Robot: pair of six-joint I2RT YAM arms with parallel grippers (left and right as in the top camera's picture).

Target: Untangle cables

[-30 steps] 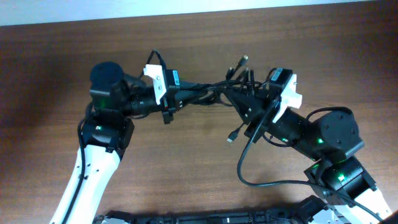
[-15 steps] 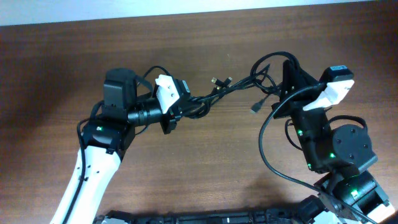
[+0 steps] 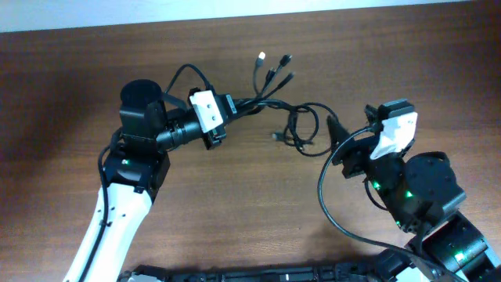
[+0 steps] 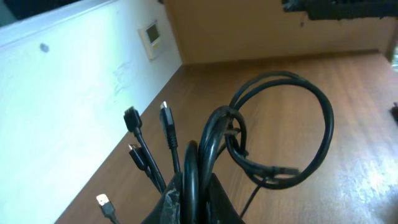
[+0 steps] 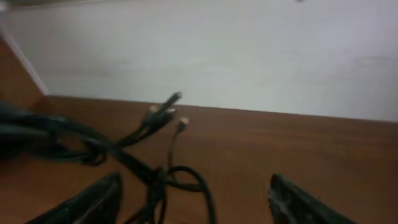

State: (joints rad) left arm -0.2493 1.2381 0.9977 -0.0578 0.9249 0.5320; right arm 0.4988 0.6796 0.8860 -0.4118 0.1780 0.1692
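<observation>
the cables (image 3: 301,129) loop across the gap between left gripper (image 3: 229,107) and right gripper (image 3: 338,145), table (image 3: 250,219) bare elsewhere.

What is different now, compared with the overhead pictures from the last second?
The right gripper let go of the cables, opened, and drew back to the right. The cables are no longer stretched between the two arms, and their loop now lies slack. The left gripper stayed shut on the cables, roughly in the same place.
</observation>
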